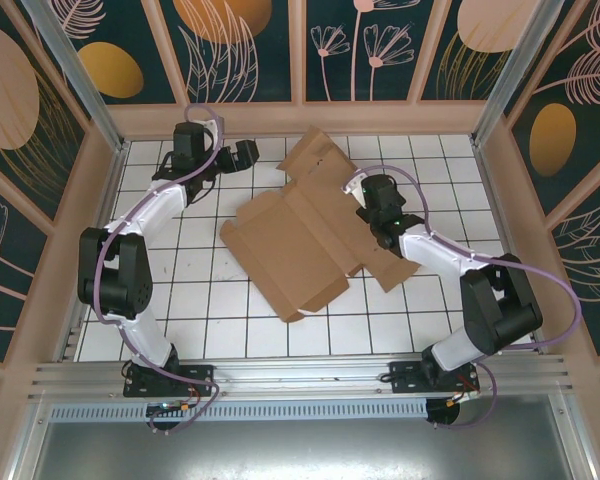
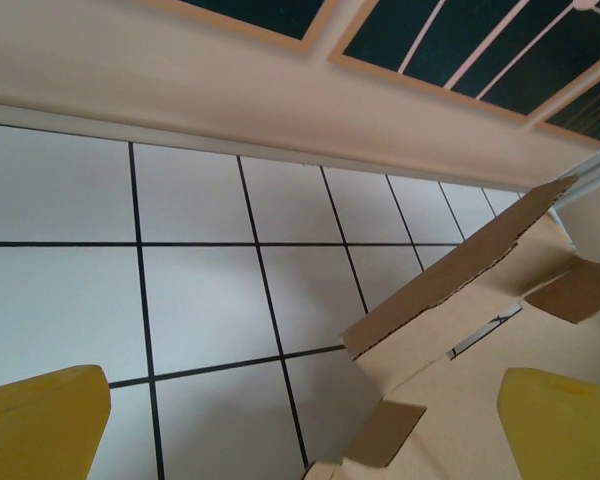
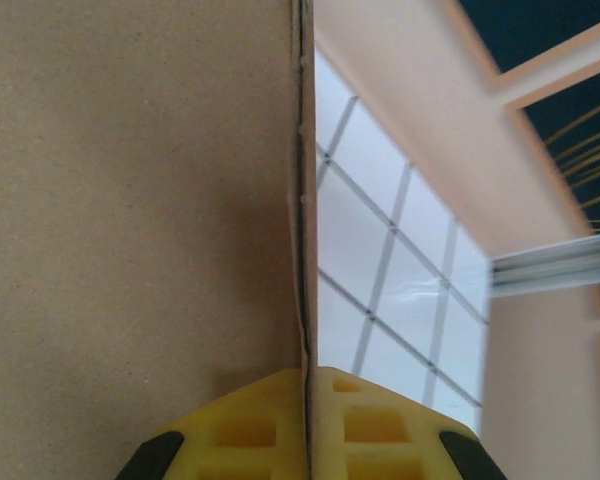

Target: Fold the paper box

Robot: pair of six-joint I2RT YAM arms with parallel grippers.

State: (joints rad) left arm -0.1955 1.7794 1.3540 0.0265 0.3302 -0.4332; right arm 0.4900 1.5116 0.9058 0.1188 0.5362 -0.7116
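While right gripper [image 1: 373, 195] pinches box [image 1: 300, 245], left gripper [image 1: 247, 152] waits apart

Box lies mid-floor [image 1: 200, 300], mostly flat, nearest corner toward 6 o'clock. On its 3 o'clock side the right gripper is clamped on a cardboard edge. The right wrist view shows that panel edge-on between the closed yellow fingers [image 3: 380, 430]. Far flap tilts up toward 12 o'clock. Left gripper hovers at 11 o'clock of the box, jaws wide apart, holding nothing. A raised flap edge sits near its right finger [image 2: 565, 420].
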